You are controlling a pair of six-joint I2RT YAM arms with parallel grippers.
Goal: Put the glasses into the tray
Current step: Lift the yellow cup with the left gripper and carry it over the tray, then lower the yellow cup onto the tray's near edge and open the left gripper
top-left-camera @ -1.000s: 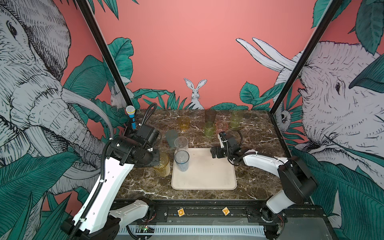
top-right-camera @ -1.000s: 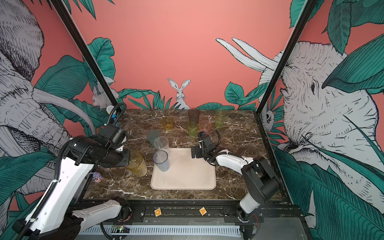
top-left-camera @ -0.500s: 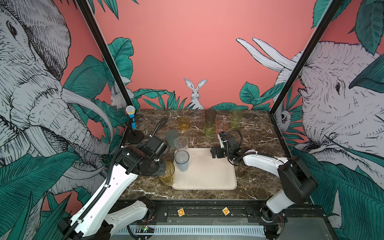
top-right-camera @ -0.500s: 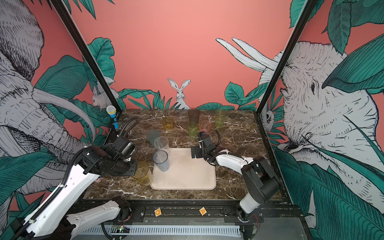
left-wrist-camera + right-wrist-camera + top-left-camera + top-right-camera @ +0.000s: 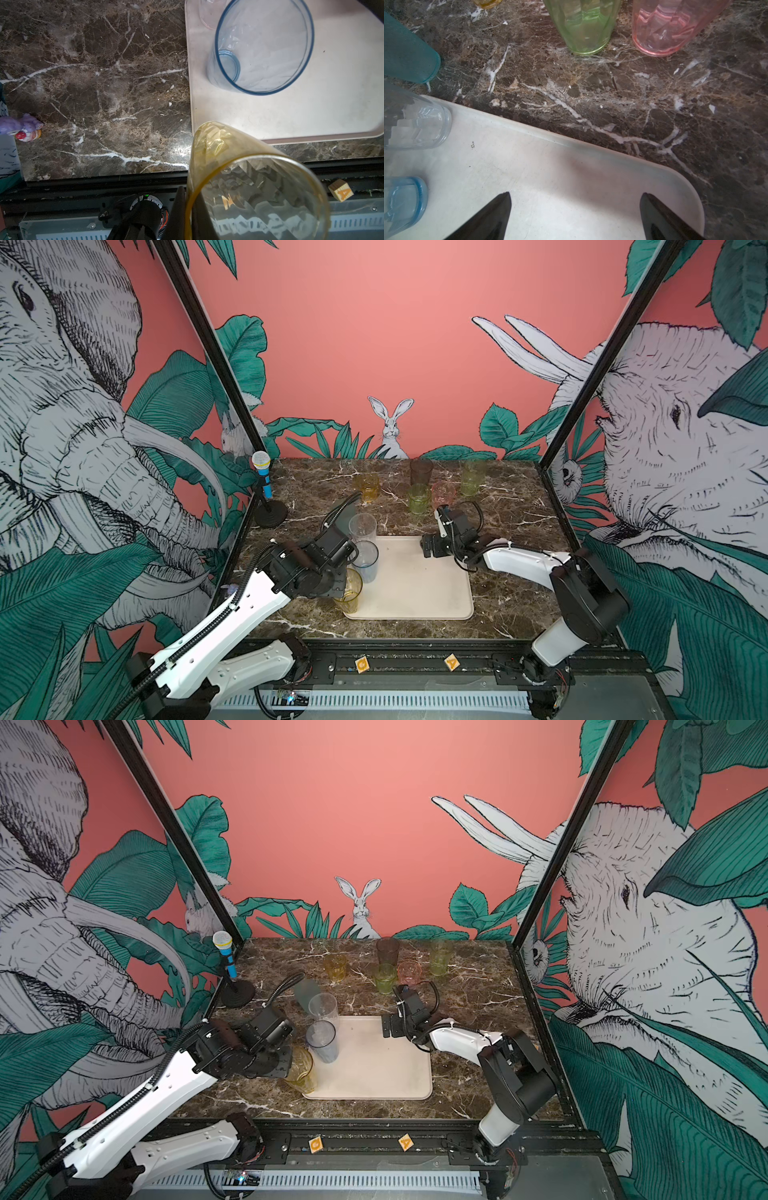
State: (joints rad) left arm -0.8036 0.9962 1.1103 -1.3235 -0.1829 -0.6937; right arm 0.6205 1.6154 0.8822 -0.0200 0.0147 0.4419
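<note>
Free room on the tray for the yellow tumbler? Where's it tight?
Free: the tray centre and near-right part, from the blue-grey tumbler to the right rim. The open right gripper hangs over the far-right corner. Tight: the left edge, where the clear tumbler, the blue-grey one and the yellow tumbler pinched by the left gripper line up.

Robot lab booth; rail-mounted arms (image 5: 232, 605), black frame posts (image 5: 208, 344), jungle-mural walls (image 5: 374, 323) (elephants (image 5: 62, 406), rabbit (image 5: 390, 427)).

Left claw (image 5: 189, 216) hidden under own wrist in both top views, cropped in wrist view. Teal glass (image 5: 305, 990), 11 o'clock of tray (image 5: 395, 1092), partly masked by clear glass (image 5: 323, 1006).
</note>
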